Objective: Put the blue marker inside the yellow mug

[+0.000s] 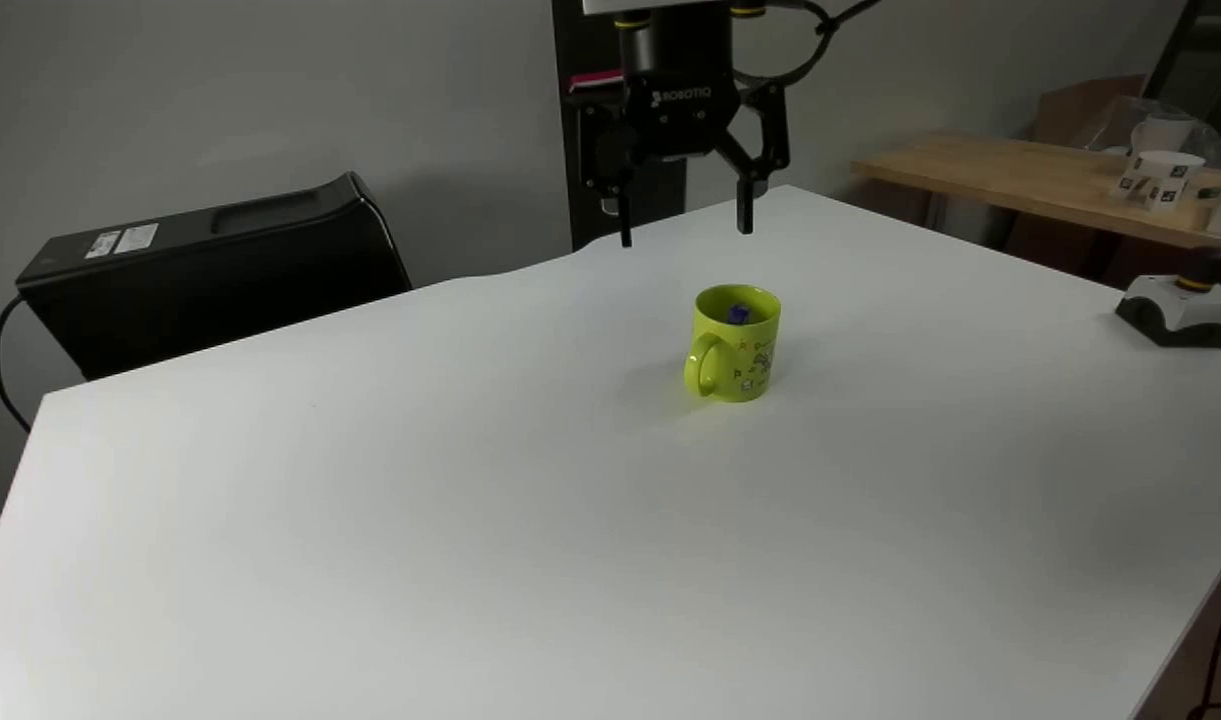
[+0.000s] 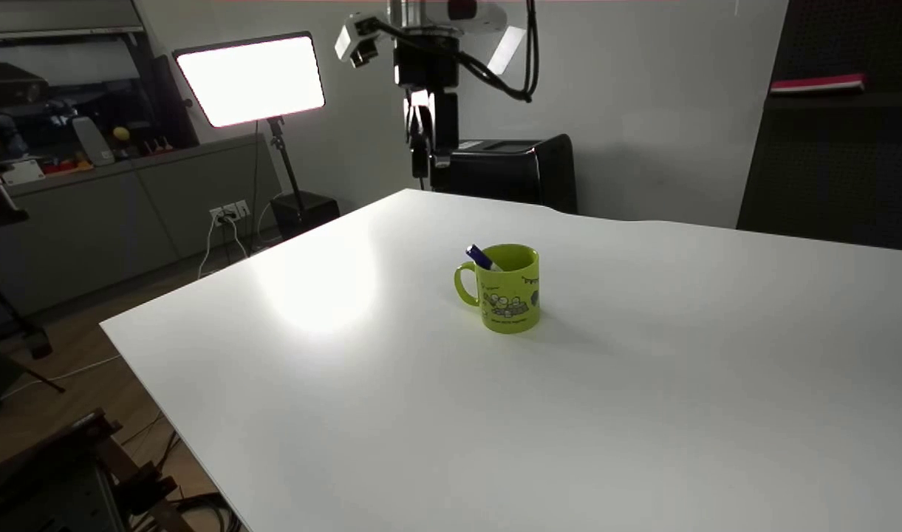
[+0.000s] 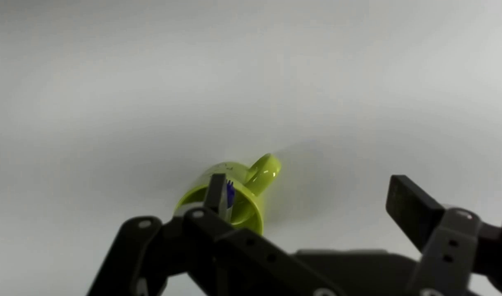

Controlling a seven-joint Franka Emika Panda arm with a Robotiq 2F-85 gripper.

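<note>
The yellow mug [image 1: 748,358] stands upright on the white table, and it also shows in an exterior view [image 2: 511,303] and in the wrist view [image 3: 264,174]. The blue marker [image 2: 482,257] leans inside the mug with its dark-blue end above the rim on the handle side. The marker's blue end also shows in an exterior view [image 1: 737,314] and in the wrist view [image 3: 230,194]; its lower part is hidden by the mug. My gripper [image 1: 686,236] is open and empty, high above the table and apart from the mug. In the wrist view [image 3: 308,187] one finger covers part of the mug.
The white table [image 1: 450,500] carries a grey-and-black button box [image 1: 1182,315] near one edge. A black case [image 1: 220,270] stands beyond the table's far edge. A wooden table [image 1: 1000,180] with white cups is off to one side. A bright lamp panel [image 2: 251,80] stands behind.
</note>
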